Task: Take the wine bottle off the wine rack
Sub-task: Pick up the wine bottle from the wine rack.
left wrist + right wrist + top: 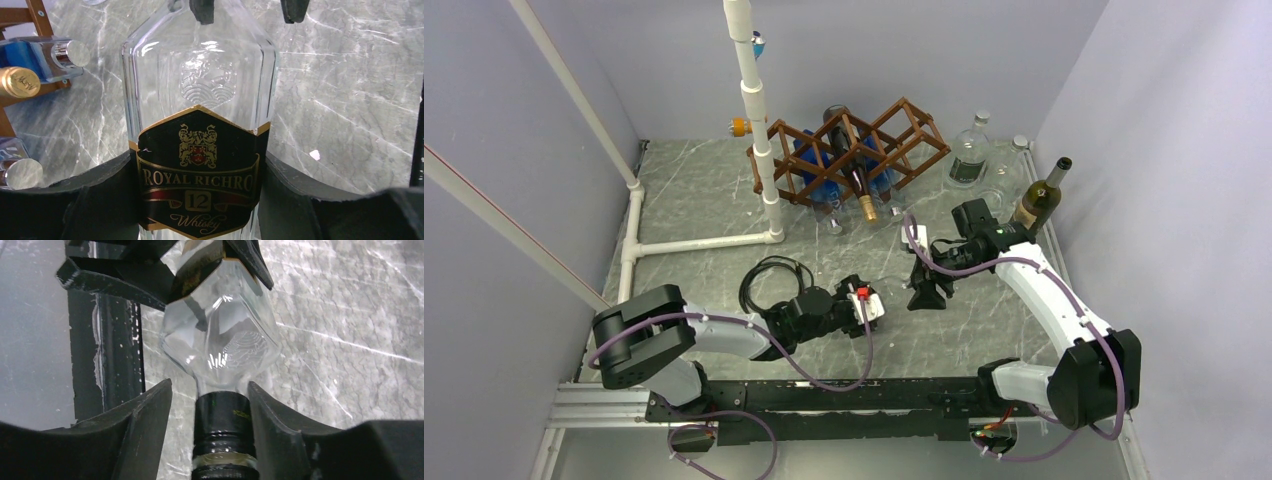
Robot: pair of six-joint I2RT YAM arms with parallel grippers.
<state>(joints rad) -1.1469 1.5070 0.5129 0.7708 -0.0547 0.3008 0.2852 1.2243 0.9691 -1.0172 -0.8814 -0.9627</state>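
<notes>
Desk [724, 190] of grey marble fills the scene, and the wine rack [876, 128] stands at its far side, with blue bottles [824, 185] and a dark gold-capped bottle [854, 170] poking out of its cells. Clear whisky bottle [200, 100] is off the rack, well in front of it, stretched between the two arms near mid-desk. Left gripper [876, 302] pinches the labelled body, pads against both sides. Right gripper [922, 292] sits slightly spread around the black cap [222, 425], with a sliver of gap on one side.

The dark brown wooden lattice rack [875, 135] is holding bottles [861, 180]. I am pointing my left gripper [876, 303] toward my right gripper [922, 296].
</notes>
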